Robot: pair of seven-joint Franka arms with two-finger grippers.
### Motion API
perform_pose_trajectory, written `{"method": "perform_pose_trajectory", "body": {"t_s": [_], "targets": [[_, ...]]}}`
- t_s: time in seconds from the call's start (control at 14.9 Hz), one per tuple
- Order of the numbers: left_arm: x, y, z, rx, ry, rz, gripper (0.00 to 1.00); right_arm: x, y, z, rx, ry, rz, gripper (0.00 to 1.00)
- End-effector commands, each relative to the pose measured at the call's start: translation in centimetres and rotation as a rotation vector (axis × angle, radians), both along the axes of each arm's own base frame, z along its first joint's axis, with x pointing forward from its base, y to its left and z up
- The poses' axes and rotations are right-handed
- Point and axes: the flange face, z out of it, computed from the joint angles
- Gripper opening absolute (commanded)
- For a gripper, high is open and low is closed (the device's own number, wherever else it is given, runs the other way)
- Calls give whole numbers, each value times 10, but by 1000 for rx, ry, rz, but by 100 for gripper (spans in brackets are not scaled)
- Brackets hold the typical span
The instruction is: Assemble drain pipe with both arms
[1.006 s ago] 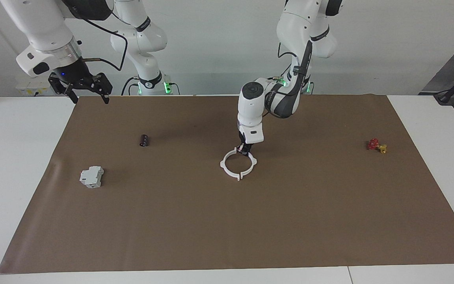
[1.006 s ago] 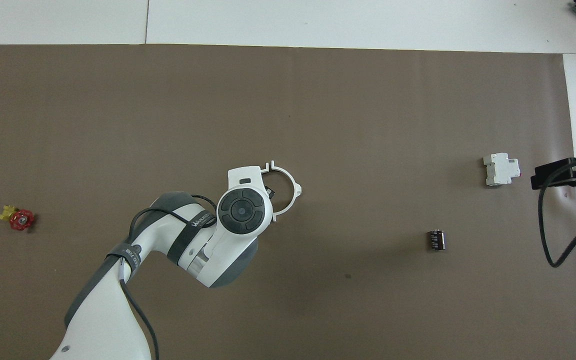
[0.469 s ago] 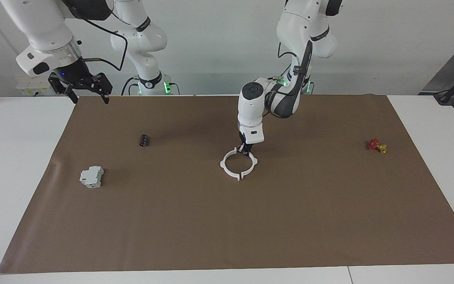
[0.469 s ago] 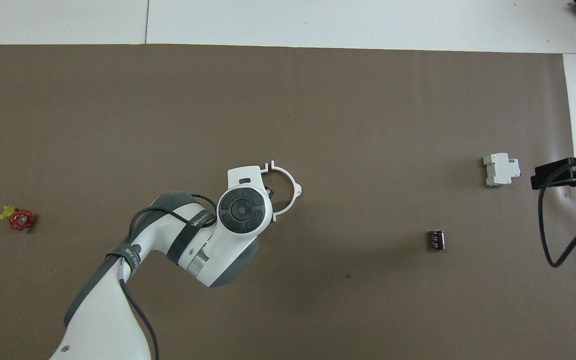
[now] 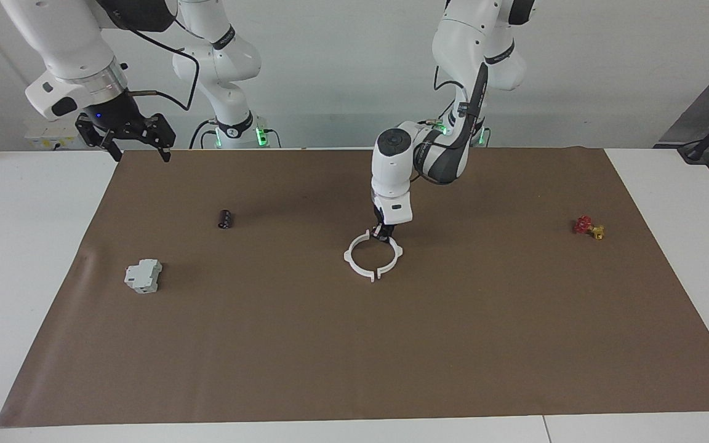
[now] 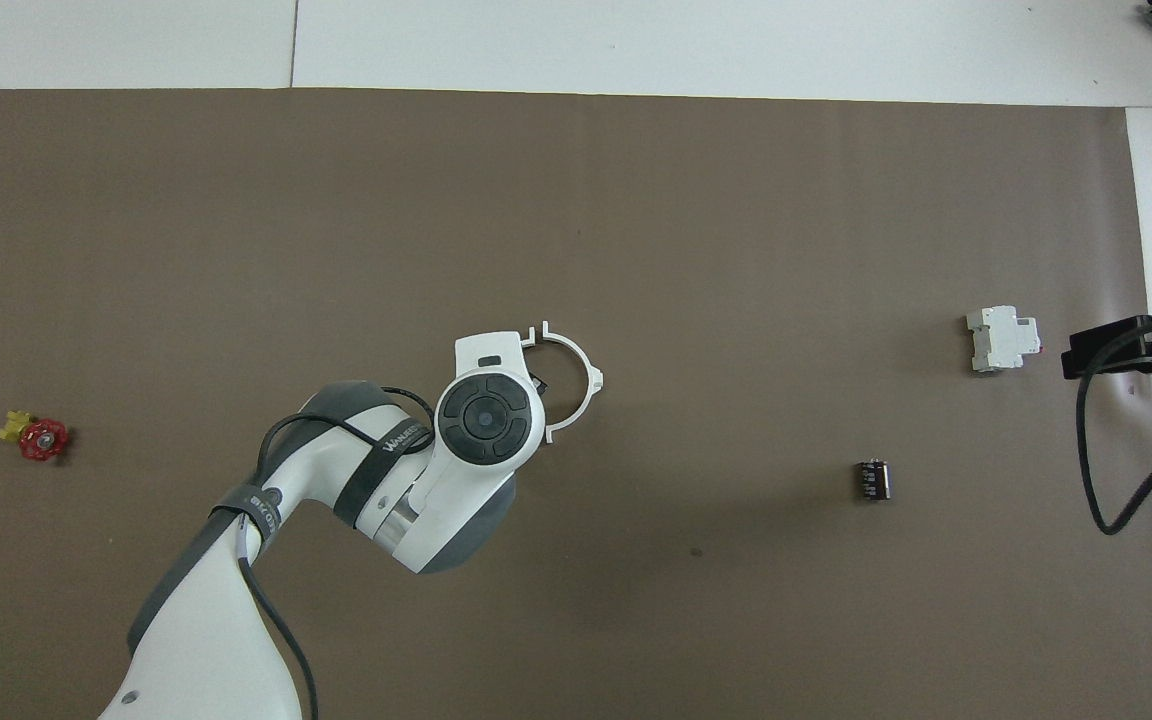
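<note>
Directly under my left gripper: the drain pipe, both white arcs lying on the brown table as one flat ring with tabs, my jaws at the rim edge closest to my base; against half a second ago the wrist has kept still and the ring has not stirred, so I judge the joining all but done and this a hold. Left arm bent low, wrist straight down; jaw spread: cannot tell. Right gripper: waiting high, jaws spread and empty, over the table's corner at its own end.
</note>
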Motion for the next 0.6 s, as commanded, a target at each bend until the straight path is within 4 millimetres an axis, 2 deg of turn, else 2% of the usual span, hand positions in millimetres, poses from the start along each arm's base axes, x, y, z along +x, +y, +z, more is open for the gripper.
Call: {"method": "perform_pose_trajectory", "body": {"t_s": [0.0,0.54], "targets": [[8,1,-4,21,-4,-11,0,-6,-1,4,25,10,5,100],[15,-3,4,-17,-34,10,0,-6,-1,4,25,10,5,100]]}}
